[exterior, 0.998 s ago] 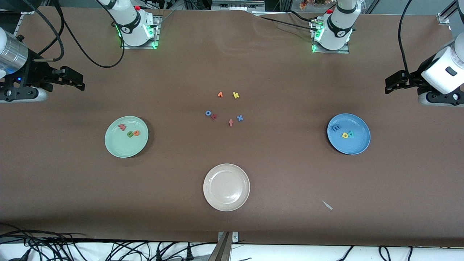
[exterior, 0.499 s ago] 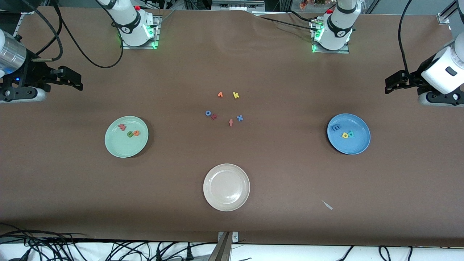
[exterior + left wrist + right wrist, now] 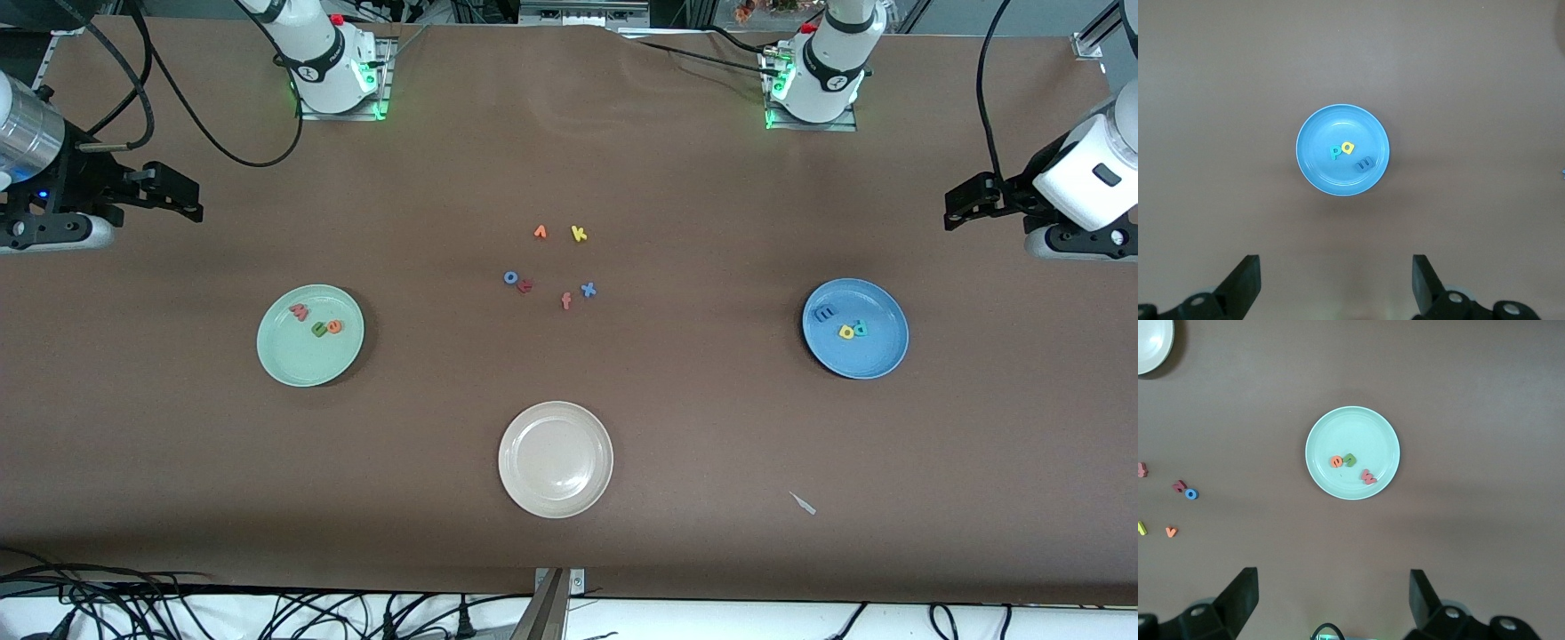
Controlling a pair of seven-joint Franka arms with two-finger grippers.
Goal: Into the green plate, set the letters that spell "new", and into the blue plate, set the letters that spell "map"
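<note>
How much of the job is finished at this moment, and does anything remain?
It looks finished. The green plate holds the salmon-red w, green n and orange e; the blue plate holds the blue m, yellow a and teal p. Nothing is in hand: the left gripper and right gripper are open and empty. No task letter remains on the table.
</note>
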